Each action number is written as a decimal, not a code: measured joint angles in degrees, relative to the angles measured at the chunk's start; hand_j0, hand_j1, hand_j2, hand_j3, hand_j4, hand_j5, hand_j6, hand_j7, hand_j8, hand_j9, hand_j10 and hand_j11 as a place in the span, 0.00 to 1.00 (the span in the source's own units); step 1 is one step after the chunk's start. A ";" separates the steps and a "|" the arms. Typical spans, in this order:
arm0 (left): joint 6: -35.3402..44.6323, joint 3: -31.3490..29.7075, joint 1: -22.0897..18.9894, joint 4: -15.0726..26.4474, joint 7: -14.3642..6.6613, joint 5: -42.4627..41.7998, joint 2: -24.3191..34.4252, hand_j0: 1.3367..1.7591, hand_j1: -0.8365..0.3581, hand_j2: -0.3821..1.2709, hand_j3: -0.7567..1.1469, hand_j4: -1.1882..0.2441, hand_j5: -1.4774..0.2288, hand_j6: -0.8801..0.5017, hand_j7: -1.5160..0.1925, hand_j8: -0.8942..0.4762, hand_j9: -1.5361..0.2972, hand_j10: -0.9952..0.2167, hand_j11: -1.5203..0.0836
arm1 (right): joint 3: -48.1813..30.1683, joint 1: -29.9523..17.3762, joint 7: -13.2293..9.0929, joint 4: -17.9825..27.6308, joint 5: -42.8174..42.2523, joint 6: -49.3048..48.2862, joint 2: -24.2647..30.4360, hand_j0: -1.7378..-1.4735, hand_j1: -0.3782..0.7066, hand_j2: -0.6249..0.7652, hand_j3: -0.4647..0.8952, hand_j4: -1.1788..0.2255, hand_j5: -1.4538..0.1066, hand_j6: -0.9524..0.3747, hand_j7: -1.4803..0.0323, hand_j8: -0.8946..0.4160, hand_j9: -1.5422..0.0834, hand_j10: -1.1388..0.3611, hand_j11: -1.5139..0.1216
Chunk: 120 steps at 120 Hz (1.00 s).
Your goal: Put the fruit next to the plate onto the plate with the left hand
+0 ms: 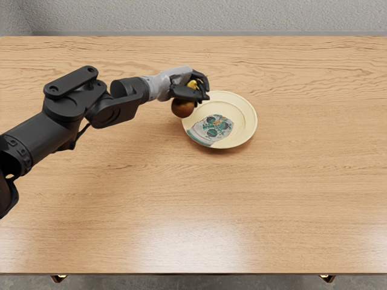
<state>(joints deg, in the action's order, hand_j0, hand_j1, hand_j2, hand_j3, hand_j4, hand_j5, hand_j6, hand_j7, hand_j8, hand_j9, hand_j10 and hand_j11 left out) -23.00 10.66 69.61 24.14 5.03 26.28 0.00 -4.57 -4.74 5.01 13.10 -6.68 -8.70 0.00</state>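
Note:
A cream plate (242, 115) with a green and white pattern in its middle lies on the wooden table, right of centre. My left hand (190, 90) reaches in from the left and is curled around a brownish-yellow fruit (182, 108). The fruit hangs just at the plate's left rim, under the fingers; I cannot tell whether it touches the table. The right arm does not show.
The wooden table (193, 199) spreads wide in front of and to the right of the plate. Its far edge meets a grey wall at the top. My left forearm (78, 112) lies across the table's left part.

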 joint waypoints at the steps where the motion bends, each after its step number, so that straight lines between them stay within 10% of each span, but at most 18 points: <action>1: 0.02 0.00 0.00 -0.01 0.00 0.00 0.00 0.72 0.20 0.31 0.40 0.23 0.19 0.02 0.22 0.03 0.21 0.11 0.23 | 0.00 0.00 0.00 0.00 0.01 0.00 0.00 0.30 0.05 0.45 0.34 0.83 0.92 0.71 0.96 0.67 0.94 0.75 0.91; 101: 3.95 1.93 0.09 2.52 -0.99 -0.24 0.00 0.76 0.24 0.32 0.40 0.30 0.28 0.09 0.30 0.10 0.30 0.21 0.33 | 0.00 0.00 0.00 0.00 0.00 0.00 0.00 0.30 0.05 0.45 0.34 0.83 0.92 0.71 0.96 0.67 0.94 0.75 0.91; 120: 4.21 3.84 -0.08 2.76 -0.81 -0.99 0.00 0.76 0.44 0.30 0.40 0.44 0.44 0.23 0.46 0.24 0.44 0.37 0.49 | 0.00 0.01 0.00 0.00 0.00 0.00 0.00 0.30 0.05 0.45 0.34 0.83 0.92 0.71 0.96 0.67 0.94 0.75 0.91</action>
<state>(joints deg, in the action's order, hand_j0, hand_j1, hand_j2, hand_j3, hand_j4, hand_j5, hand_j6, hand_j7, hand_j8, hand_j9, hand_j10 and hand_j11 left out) -18.80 14.50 69.53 26.90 4.22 25.29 0.00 -4.57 -4.73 5.01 13.10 -6.68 -8.70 0.00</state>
